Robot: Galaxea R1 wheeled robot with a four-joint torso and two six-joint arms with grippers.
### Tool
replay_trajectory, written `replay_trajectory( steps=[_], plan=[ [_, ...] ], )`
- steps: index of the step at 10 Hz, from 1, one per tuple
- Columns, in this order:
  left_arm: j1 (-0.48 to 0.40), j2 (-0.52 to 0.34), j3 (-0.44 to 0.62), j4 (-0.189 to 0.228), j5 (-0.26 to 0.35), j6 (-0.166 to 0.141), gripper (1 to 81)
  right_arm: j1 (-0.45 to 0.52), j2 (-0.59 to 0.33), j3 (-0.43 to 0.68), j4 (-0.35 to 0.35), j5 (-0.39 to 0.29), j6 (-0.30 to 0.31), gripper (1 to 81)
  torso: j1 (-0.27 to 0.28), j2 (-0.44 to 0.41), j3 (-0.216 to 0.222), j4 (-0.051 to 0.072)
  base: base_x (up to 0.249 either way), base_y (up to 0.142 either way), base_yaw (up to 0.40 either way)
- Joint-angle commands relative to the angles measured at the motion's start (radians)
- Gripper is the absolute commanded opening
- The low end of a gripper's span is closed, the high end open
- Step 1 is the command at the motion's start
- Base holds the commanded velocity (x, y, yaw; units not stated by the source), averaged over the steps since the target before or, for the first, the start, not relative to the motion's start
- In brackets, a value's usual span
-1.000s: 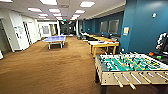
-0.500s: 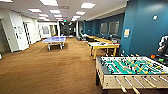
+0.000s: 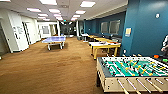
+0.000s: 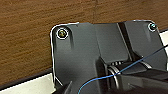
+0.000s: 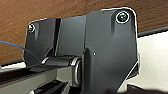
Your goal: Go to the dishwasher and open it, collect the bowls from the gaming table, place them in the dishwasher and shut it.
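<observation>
The gaming table [image 3: 110,72] stands at the lower right of the head view, with a green field, rods and pale handles pointing toward me. Near its far right corner sit a small orange shape [image 3: 156,56] and a green one [image 3: 165,60]; they are too small to tell whether they are bowls. The dishwasher is out of view. Both wrist views look past the robot's dark plate at brown wood-look floor [image 4: 30,37] and a pale strip [image 5: 152,62].
Brown carpet [image 3: 50,70] stretches ahead and to the left. A yellow-legged table [image 3: 105,46] stands beyond the gaming table, with more along the blue wall [image 3: 147,32]. A blue ping-pong table [image 3: 53,40] stands farther back. Part of a person [image 3: 165,45] shows at the right edge.
The whole head view has shifted slightly: the gaming table sits a little lower in the picture, so the camera has moved. Apart from the people, nothing in the room has moved by itself.
</observation>
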Motion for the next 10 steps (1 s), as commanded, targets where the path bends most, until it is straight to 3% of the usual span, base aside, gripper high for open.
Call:
replay_trajectory(
  steps=[1,6,10],
  plan=[
    [-0.051,-0.010,-0.004,-0.003,0.052,0.001,81.1,0.060,0.003,0.007,-0.003,-0.053,-0.004,81.1,0.000,0.000,0.000,0.000,0.134,0.000,0.000],
    [-0.053,-0.012,-0.004,-0.001,0.052,0.002,81.1,0.061,0.006,0.005,-0.004,-0.053,-0.004,81.1,0.000,0.000,0.000,0.000,0.133,0.000,0.000],
    [-0.053,-0.010,-0.004,-0.001,0.052,0.002,81.1,0.060,0.006,0.004,-0.004,-0.053,-0.006,81.1,0.000,0.000,0.000,0.000,0.128,0.079,0.000]
  ],
)
